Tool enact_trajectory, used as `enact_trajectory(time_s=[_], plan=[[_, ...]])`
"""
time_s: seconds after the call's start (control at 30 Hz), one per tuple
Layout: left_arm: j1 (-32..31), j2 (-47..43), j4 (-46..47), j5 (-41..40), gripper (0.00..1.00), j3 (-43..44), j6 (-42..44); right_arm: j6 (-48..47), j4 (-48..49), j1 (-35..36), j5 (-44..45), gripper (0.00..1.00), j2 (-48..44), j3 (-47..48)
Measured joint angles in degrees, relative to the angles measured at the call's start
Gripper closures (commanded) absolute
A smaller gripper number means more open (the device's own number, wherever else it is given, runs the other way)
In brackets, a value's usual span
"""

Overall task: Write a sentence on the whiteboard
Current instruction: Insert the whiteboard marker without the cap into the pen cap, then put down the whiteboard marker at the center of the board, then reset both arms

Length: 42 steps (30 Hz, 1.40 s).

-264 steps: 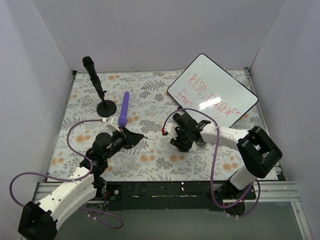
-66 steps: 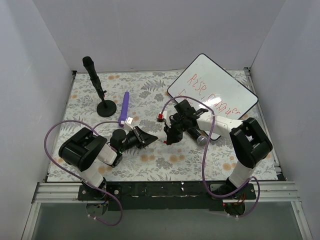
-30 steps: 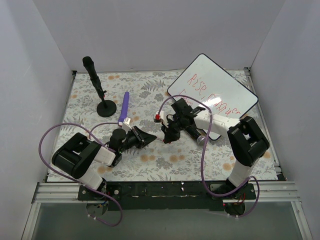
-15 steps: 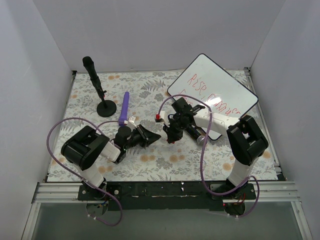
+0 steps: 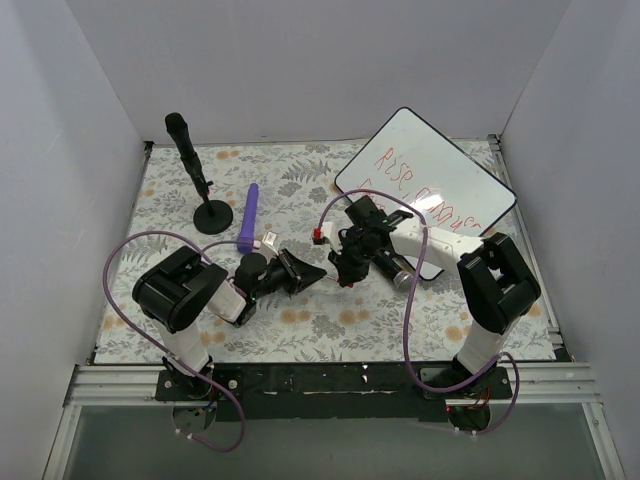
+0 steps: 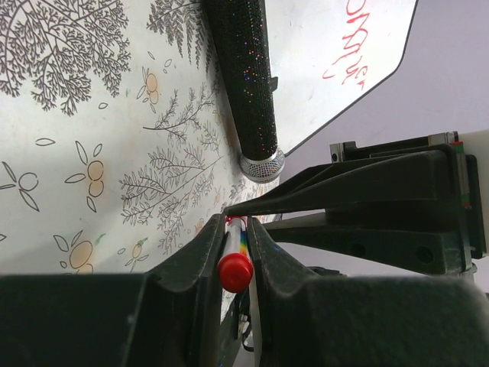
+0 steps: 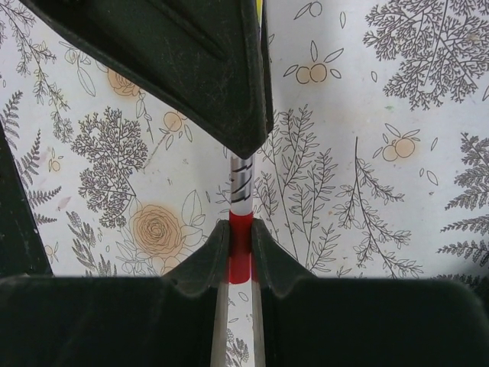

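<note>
- Two rows of the red sentence [image 5: 412,180] sit on the whiteboard [image 5: 450,145], far right of the mat [image 5: 300,180]; 2nd row partly hidden.
- No writing going on now.
- Left gripper [image 5: 318,270] & right gripper [image 5: 345,274] both pinch 1 marker [image 7: 241,187] mid-mat; prob. a cap step.
- Count: 1 board, 1 marker, 1 glitter mic [image 6: 246,84], 1 stand mic [image 5: 190,160], 1 purple stick [image 5: 248,215].
</note>
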Motion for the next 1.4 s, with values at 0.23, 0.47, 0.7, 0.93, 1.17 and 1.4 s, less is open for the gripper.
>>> enact_trajectory(time_s=[0.23,0.47,0.7,0.93,1.17,1.4], plan=[[-0.5,-2.3,-10.5,-0.4,1.00,4.1,4.4,-0.6,1.8,-1.4,0.2,0.57,0.0,-1.9],[0.0,-0.7,-19.2,2.0,1.00,9.6,9.7,-3.0,4.3,-3.7,-1.4,0.26,-2.4,-1.6],[1.8,-0.6,-23.6,3.3,0.50,10.5,12.1,-5.3,0.9,-9.5,-2.2,0.25,-10.4,0.4],[2.3,-7.8,-32.8,1.0,0.14,10.8,16.5,-5.2,-2.2,-13.1,-2.6,0.20,-21.8,0.6],[2.9,-29.6,-46.6,-5.6,0.02,8.1,23.3,0.0,-3.8,-20.4,-1.2,0.02,-31.5,3.8],[2.9,-51.1,-66.5,-14.0,0.02,20.1,34.6,11.5,-2.3,-29.0,3.2,0.02,-41.9,4.3]])
